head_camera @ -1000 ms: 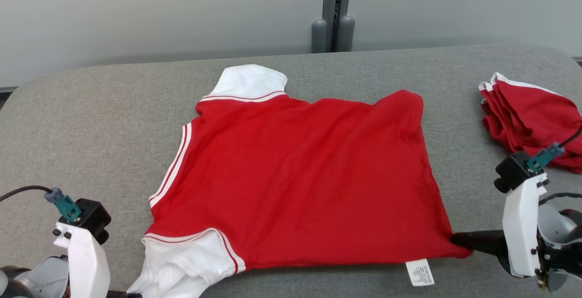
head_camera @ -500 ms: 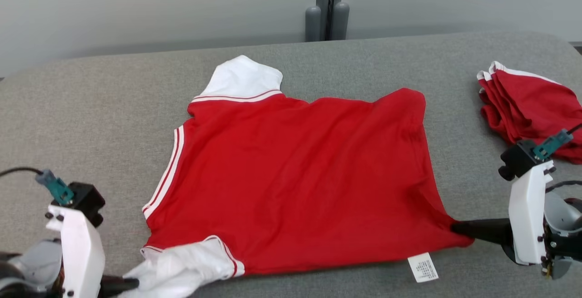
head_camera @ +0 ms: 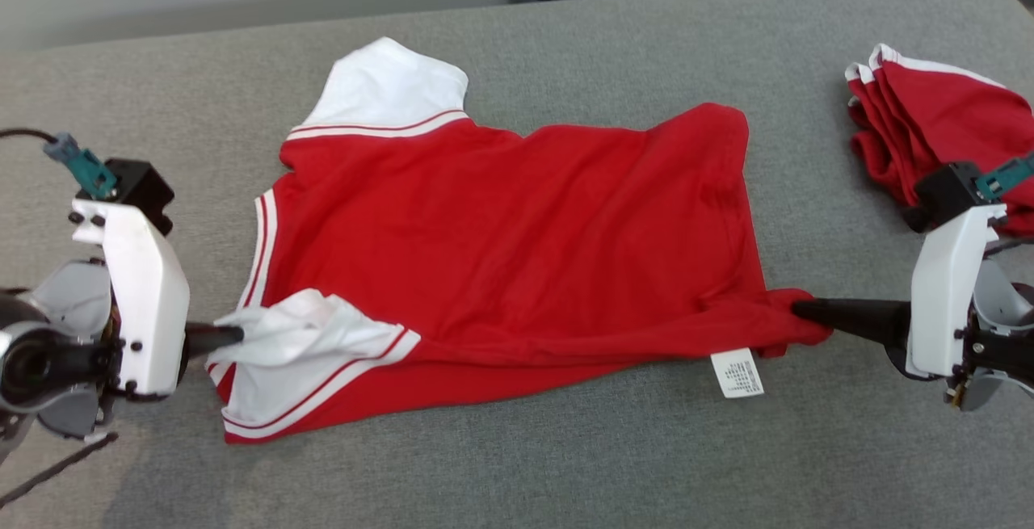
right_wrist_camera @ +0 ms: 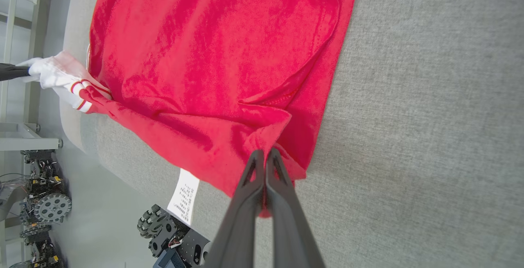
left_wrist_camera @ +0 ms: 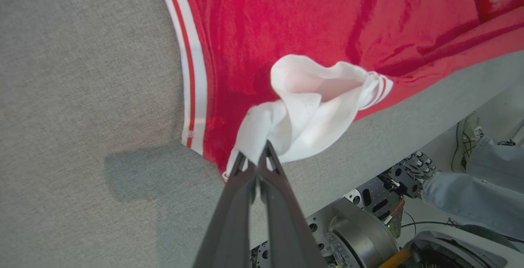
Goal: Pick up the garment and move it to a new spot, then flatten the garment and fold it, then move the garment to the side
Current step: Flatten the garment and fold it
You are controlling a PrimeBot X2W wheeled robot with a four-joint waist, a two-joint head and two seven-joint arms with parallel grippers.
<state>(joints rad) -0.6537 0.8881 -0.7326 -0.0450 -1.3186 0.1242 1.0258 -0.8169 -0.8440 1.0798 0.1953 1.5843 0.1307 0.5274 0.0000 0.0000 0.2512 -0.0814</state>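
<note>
- Red garment (head_camera: pixel 517 246) with white sleeves lies mid-table on the grey padded table (head_camera: pixel 565 464), mostly spread flat.
- Long axis runs left–right across the head view; the sleeve and neck end points to the robot's left, the hem end to its right.
- Far sleeve (head_camera: pixel 384 89) lies flat, pointing away from the robot. Near sleeve (head_camera: pixel 307 335) is bunched up and raised off the cloth.
- Near edge of the garment is creased into a long fold between the two grippers.
- Left gripper (head_camera: pixel 234 335) is clenched on the white near sleeve; in the left wrist view its fingers (left_wrist_camera: pixel 245 178) are pinched together with cloth at the tips.
- Right gripper (head_camera: pixel 800 309) is clamped on the near hem corner; the right wrist view shows red fabric gathered at its tips (right_wrist_camera: pixel 265 155).
- White care label (head_camera: pixel 737 373) hangs from the near hem, close to the right gripper.
- Folded red garment (head_camera: pixel 937 133) sits at the far right, apart from the spread one, behind the right arm.
- Past the table edge in the left wrist view: a person's leg (left_wrist_camera: pixel 470 186) and a shoe (left_wrist_camera: pixel 464 145).
</note>
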